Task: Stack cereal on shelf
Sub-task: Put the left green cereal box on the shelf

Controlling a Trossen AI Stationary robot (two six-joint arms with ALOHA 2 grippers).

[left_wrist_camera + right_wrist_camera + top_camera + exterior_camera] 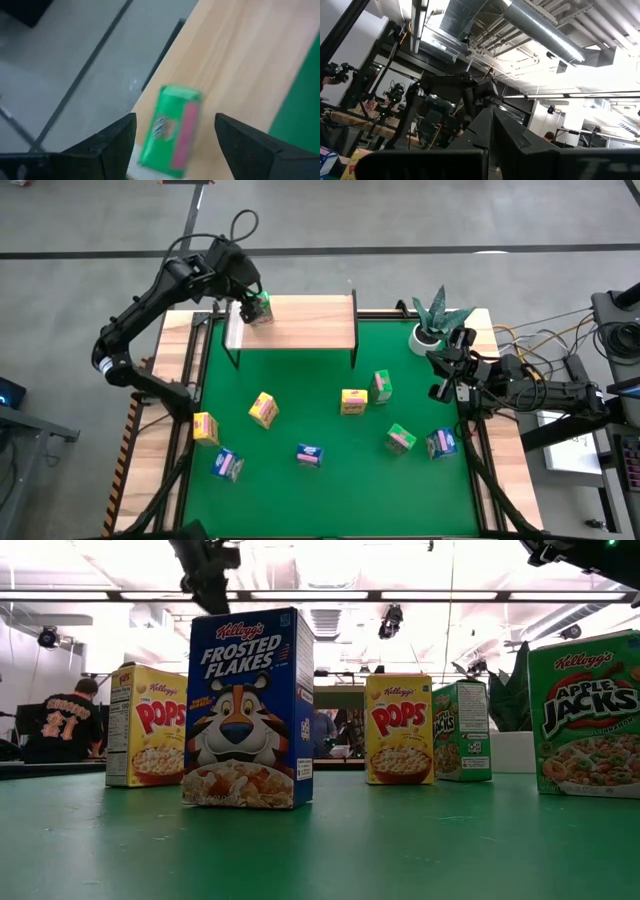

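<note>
Three green (260, 307), three yellow (263, 410), three blue (309, 455) boxes.

The shelf (300, 320), pale wood on black legs, stands at the tabletop's far edge; one green cereal box (261, 307) lies on its left end.

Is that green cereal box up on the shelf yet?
Yes. The green box lies on the shelf's wooden top, near its left end, between the open fingers of the left tool.
</note>
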